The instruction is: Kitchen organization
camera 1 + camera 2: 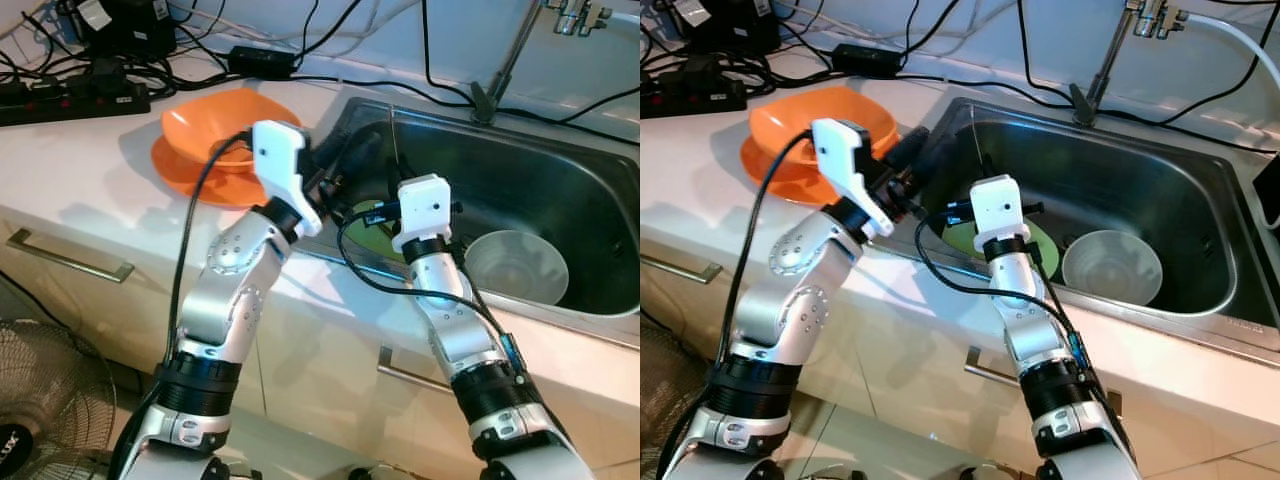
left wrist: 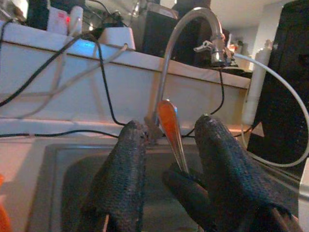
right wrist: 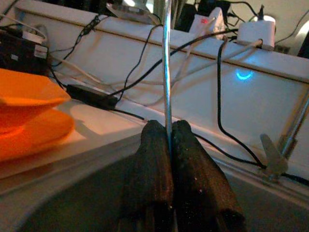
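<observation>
My right gripper [image 3: 164,126] is over the left part of the steel sink [image 1: 560,300], shut on a thin metal utensil [image 1: 393,140] that stands upright. In the left wrist view the utensil's [image 2: 169,130] upper end looks orange. My left gripper [image 2: 169,128] is at the sink's left rim, open, and the utensil stands in the gap between or just beyond its fingers [image 2: 128,164]. A green plate [image 1: 372,220] and a grey bowl [image 1: 515,265] lie in the sink. An orange bowl [image 1: 225,125] sits on an orange plate [image 1: 195,175] on the counter, left of the sink.
A faucet [image 1: 510,60] rises behind the sink. Black cables and a power strip [image 1: 70,100] run along the back of the white counter. Below are drawer fronts with a metal handle [image 1: 70,258], and a fan [image 1: 50,400] stands on the floor at the left.
</observation>
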`<state>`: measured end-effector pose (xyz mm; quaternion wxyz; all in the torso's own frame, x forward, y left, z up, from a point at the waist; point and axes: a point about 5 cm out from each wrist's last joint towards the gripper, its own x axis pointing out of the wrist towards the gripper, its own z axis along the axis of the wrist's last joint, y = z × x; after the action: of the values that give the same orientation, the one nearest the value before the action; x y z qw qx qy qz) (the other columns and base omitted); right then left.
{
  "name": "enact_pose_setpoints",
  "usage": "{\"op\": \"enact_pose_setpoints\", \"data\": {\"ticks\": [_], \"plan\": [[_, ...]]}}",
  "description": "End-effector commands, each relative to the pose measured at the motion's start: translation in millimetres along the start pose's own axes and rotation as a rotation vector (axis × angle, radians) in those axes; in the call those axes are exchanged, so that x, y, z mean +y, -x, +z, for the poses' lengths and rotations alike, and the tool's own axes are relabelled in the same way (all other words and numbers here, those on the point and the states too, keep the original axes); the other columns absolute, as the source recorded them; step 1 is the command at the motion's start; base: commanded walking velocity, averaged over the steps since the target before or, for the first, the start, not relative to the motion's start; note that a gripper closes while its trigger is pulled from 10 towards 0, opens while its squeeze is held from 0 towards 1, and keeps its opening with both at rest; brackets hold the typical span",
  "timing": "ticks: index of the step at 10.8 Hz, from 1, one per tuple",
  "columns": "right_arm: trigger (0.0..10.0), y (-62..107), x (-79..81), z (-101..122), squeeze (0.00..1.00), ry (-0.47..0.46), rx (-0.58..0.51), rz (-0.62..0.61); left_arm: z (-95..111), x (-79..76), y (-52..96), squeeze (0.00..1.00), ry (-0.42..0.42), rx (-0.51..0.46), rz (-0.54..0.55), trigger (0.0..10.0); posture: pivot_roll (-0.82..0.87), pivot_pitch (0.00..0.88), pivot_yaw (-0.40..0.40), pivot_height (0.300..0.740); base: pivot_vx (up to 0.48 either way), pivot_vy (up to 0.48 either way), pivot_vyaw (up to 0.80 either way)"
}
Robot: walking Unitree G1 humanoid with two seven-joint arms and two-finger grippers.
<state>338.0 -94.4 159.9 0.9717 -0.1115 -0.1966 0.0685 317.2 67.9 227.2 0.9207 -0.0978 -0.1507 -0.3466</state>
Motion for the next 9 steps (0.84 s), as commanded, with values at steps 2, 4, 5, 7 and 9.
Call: {"op": "enact_pose_setpoints", "data": {"ticks": [2,4,5,7,9], "plan": [[9.9,-10.6,-32.9,-17,0.00,-0.001,0.137,-0.137,-7,3.5,5.9,0.00,-0.023,0.029,0.026,10.0,0.07,0.051,-0.044,0.740,0.000,0.000,0.00],[10.0,-18.5,-46.4,-22,0.00,0.001,0.198,-0.165,-17,4.4,10.2,0.00,-0.037,0.072,0.034,10.0,0.07,0.049,-0.046,0.740,0.000,0.000,0.00],[10.0,-25.8,-57.6,-21,0.00,-0.015,0.211,-0.195,-21,4.2,12.1,0.00,-0.032,0.084,0.040,10.0,0.07,0.049,-0.048,0.740,0.000,0.000,0.00],[10.0,-38.4,-74.7,-25,0.00,-0.064,0.308,-0.252,-39,2.6,16.9,0.00,-0.082,0.224,0.013,10.0,0.07,0.049,-0.049,0.740,0.000,0.000,0.00],[10.0,-46.7,-89.1,-27,0.00,-0.093,0.391,-0.286,-53,-5.6,23.7,0.00,-0.099,0.322,-0.061,10.0,0.08,0.048,-0.051,0.740,0.000,0.000,0.00]]}}
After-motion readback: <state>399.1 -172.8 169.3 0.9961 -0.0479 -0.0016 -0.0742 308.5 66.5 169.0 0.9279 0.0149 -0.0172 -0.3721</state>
